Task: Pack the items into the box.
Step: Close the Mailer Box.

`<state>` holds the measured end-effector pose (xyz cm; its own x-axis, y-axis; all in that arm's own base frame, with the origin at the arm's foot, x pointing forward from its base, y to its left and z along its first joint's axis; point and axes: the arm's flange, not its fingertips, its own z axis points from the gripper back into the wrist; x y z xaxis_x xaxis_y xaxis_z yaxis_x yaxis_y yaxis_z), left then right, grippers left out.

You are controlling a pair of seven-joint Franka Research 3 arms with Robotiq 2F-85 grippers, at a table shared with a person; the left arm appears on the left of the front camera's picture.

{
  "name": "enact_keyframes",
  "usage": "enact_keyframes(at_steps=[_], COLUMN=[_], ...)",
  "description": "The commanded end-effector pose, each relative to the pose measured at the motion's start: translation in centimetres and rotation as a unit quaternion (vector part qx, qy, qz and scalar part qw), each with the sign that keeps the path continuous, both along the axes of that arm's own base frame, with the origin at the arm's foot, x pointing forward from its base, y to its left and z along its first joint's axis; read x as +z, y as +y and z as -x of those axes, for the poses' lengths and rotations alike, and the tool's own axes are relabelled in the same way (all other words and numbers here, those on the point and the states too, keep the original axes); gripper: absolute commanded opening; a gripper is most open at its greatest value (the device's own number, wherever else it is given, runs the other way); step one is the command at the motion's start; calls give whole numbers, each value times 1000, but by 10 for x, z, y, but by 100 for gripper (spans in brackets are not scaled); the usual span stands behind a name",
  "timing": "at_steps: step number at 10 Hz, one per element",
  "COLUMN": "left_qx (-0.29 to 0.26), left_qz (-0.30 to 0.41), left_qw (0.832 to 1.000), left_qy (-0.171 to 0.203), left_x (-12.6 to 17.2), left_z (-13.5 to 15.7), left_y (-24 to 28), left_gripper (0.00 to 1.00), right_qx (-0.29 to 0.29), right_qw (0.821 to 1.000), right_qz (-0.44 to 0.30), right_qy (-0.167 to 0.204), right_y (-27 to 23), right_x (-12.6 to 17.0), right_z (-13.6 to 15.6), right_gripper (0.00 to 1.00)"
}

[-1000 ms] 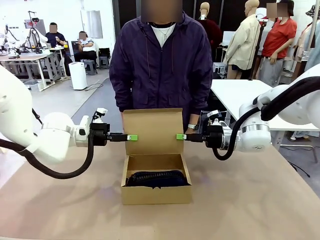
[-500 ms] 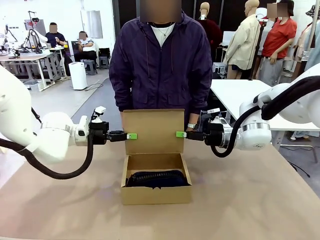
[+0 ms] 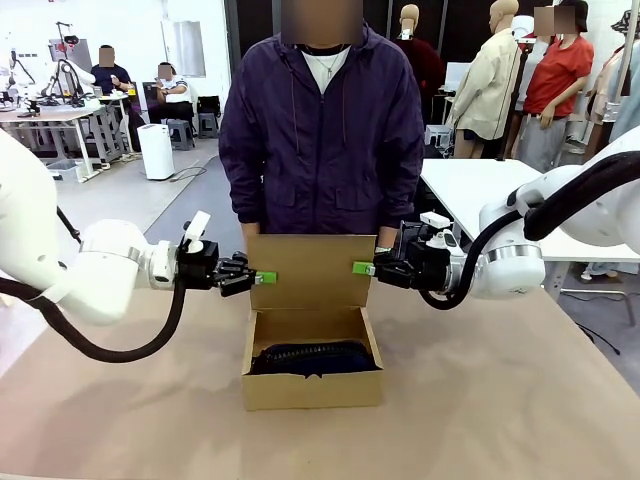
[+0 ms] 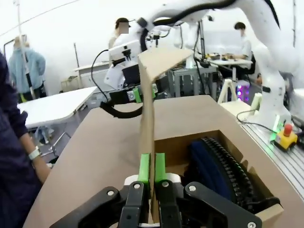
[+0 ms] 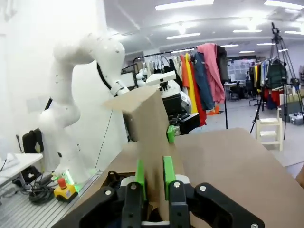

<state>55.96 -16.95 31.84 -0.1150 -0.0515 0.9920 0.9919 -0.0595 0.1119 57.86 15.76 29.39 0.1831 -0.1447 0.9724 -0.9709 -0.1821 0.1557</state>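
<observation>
One small brown cardboard box (image 3: 312, 368) sits mid-bench (image 3: 480, 400), low-walled, its plain hinged flap lid (image 3: 310, 270) standing nearly upright on the person's side. Inside lies one dark navy zippered pouch (image 3: 312, 357), its black zipper teeth running along the top; from the left wrist camera it fills much of the box interior (image 4: 216, 168).

Two grippers hold the lid. The left gripper (image 3: 262, 277) has its jaws pressed on the lid's left edge, green pads (image 4: 144, 167) flat against the cardboard. The right gripper (image 3: 364, 268) pinches the lid's right edge in the same way.

One person in a dark purple jacket (image 3: 322, 130) stands just behind the box.
</observation>
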Motion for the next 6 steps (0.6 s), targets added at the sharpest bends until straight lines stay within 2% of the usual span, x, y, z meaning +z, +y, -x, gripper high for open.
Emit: enact_keyframes(at_steps=[1, 4, 6], left_qx=[-39, -51, -66], left_qz=[-3, 5, 0], left_qw=[998, 991, 987], left_qy=[-48, -122, -150], left_x=[-2, -3, -6], left_z=[17, 31, 39], left_y=[0, 2, 1], left_gripper=[8, 8, 8], right_qx=[24, 20, 11], right_qw=[998, 993, 988], right_qz=[27, 50, 62], right_qy=[-48, -105, -140], right_y=[-1, -1, 4], right_x=[-4, -4, -6], right_z=[18, 37, 50], right_gripper=[22, 22, 22])
